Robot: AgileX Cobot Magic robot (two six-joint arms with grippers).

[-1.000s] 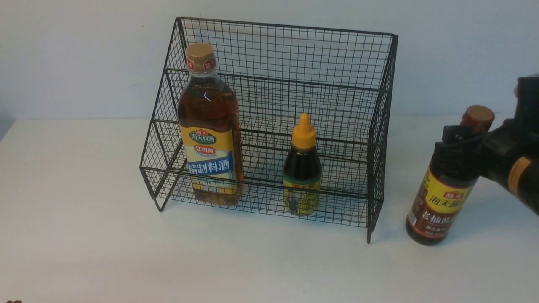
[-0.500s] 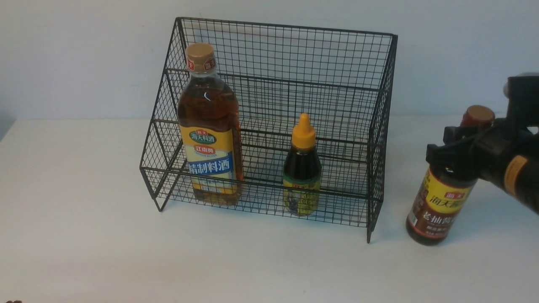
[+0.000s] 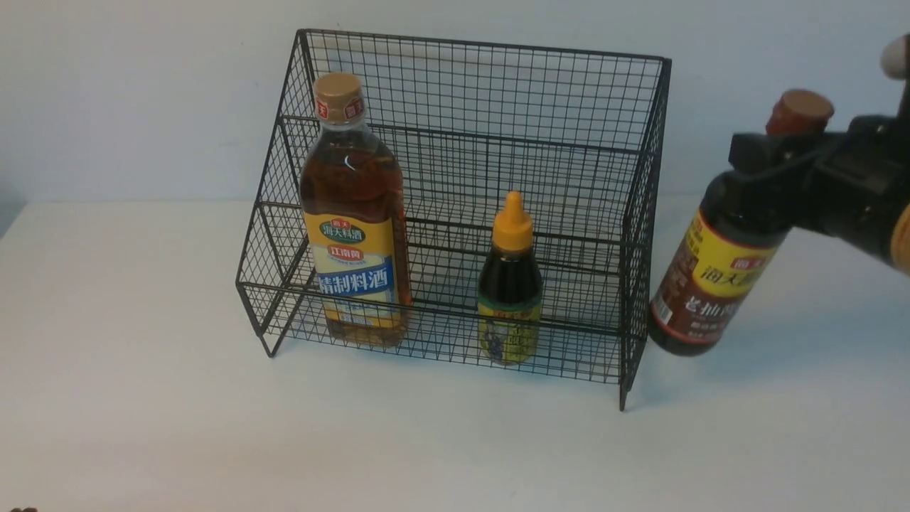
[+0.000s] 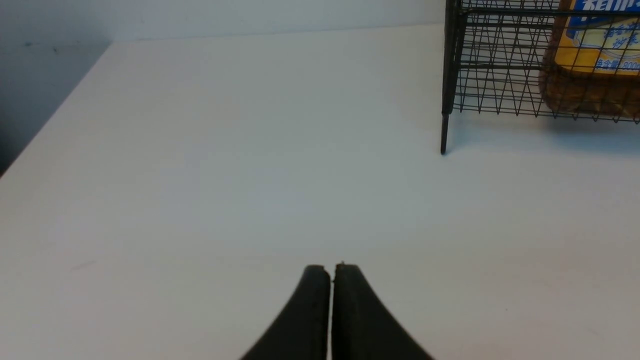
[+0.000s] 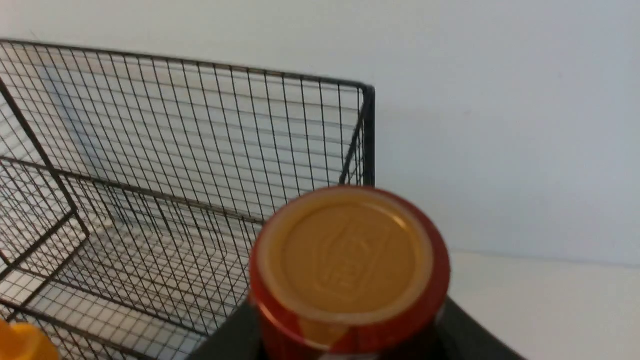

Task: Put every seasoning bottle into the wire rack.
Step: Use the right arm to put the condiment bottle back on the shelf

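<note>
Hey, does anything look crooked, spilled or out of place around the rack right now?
The brown-capped bottle hangs tilted in the right claw, off the table, just right of the wire rack. The amber bottle and squeeze bottle stand upright inside; no spill visible.

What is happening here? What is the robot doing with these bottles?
The robot is loading seasoning bottles into the wire rack. The right gripper grips the tall dark bottle just below its cap and holds it tilted, apparently off the table, just outside the rack's right side. The large amber bottle and the small squeeze bottle already stand upright on the lowest tier. The left gripper is shut and empty, over bare table.
</note>
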